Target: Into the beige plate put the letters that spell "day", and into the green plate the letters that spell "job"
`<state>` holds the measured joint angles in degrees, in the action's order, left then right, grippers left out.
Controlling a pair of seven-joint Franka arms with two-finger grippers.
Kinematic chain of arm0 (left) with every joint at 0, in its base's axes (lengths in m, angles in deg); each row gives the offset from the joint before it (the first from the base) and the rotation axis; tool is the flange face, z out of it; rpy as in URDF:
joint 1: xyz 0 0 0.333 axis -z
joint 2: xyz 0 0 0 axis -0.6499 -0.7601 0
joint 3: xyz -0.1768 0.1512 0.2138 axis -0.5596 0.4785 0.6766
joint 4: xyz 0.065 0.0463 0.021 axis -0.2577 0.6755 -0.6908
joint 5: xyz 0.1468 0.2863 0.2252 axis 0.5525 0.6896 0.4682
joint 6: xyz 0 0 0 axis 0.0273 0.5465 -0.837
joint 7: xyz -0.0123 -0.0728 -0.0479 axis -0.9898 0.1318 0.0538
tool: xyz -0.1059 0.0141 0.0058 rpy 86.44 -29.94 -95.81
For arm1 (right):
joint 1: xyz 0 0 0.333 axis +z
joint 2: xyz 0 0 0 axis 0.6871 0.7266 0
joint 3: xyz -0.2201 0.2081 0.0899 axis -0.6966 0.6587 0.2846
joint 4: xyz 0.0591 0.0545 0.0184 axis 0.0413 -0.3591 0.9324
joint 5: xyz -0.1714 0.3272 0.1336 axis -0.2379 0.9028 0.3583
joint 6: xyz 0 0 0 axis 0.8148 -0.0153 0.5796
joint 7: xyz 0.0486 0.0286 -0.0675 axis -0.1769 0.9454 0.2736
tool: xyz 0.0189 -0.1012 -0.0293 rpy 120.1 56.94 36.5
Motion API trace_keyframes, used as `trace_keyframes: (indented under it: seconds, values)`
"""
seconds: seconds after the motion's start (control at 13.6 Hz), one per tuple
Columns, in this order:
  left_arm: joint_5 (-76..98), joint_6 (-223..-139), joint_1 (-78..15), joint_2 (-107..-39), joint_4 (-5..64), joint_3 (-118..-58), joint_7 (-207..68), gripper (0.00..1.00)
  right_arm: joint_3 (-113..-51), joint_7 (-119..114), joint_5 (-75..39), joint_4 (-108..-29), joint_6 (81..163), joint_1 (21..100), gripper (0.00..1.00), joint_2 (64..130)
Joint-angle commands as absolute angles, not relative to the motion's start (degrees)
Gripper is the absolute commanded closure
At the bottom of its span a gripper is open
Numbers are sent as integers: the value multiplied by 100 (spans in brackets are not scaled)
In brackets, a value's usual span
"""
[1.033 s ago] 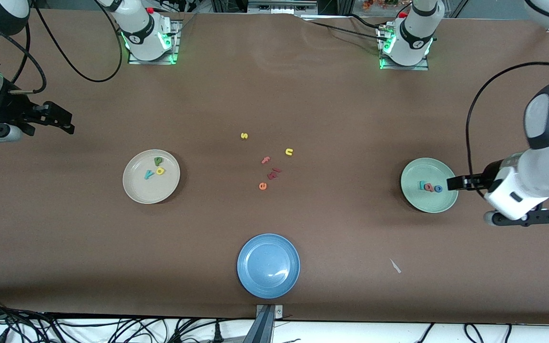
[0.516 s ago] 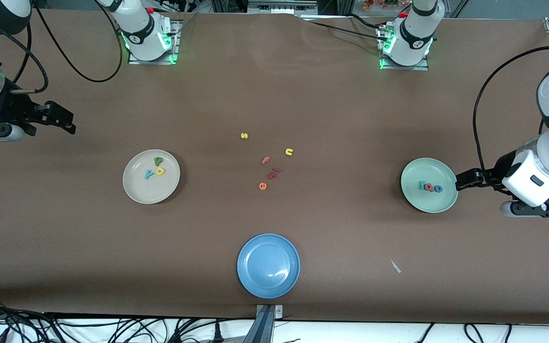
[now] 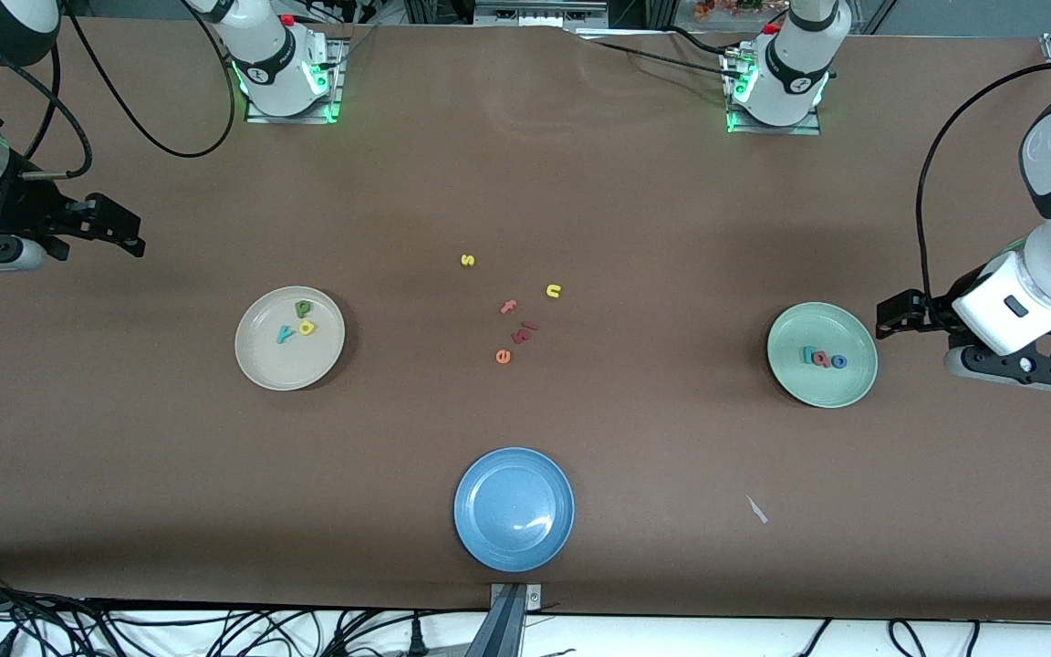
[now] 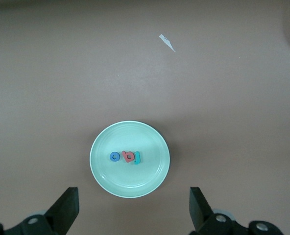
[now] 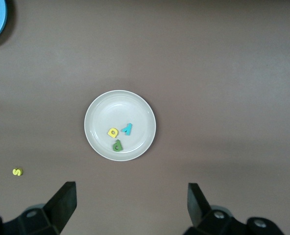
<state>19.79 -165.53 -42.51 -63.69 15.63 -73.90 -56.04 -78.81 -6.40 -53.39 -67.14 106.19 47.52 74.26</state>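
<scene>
The beige plate [image 3: 284,370] holds the green d [image 3: 304,308], yellow a [image 3: 306,327] and teal y [image 3: 285,334]; the right wrist view shows the same plate [image 5: 116,104]. On the green plate [image 3: 831,385] lie the teal j [image 3: 806,354], red-pink b [image 3: 821,359] and blue o [image 3: 839,362], in a row. My left gripper [image 3: 892,317] hangs open and empty over bare table just off that plate's rim; in its wrist view the left gripper [image 4: 132,208] frames the green plate [image 4: 130,183]. My right gripper [image 3: 129,233] waits open and empty at the right arm's end of the table.
A blue plate [image 3: 514,508] sits near the front camera's edge. Loose letters lie mid-table: yellow s [image 3: 467,260], yellow u [image 3: 553,291], pink f [image 3: 509,307], orange e [image 3: 503,357] and dark red pieces [image 3: 524,333]. A white scrap [image 3: 756,509] lies on the brown table.
My left gripper has drawn back off the green plate toward the left arm's end of the table, and the arm has risen. The letters and the right arm have stayed put.
</scene>
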Motion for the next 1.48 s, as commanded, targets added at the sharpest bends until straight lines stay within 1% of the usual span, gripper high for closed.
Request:
trace_keyframes:
  seconds: [0.0,0.66,0.81,1.4]
  values:
    - [1909,-16573,-4281,-6218,1718,-7371,-5380,1,-7901,-556,-5300,-6634,10578,4753,0,7443]
    - [2006,-16582,-4343,-6262,1560,-7345,-4792,0,-7910,-556,-5300,-6634,10561,4744,0,7443]
    - [1918,-16582,-4352,-6306,1420,-7345,-4844,0,-7901,-556,-5300,-6634,10561,4744,0,7443]
    - [1962,-16573,-4326,-6315,1288,-7363,-4853,0,-7902,-556,-5300,-6634,10561,4753,0,7443]
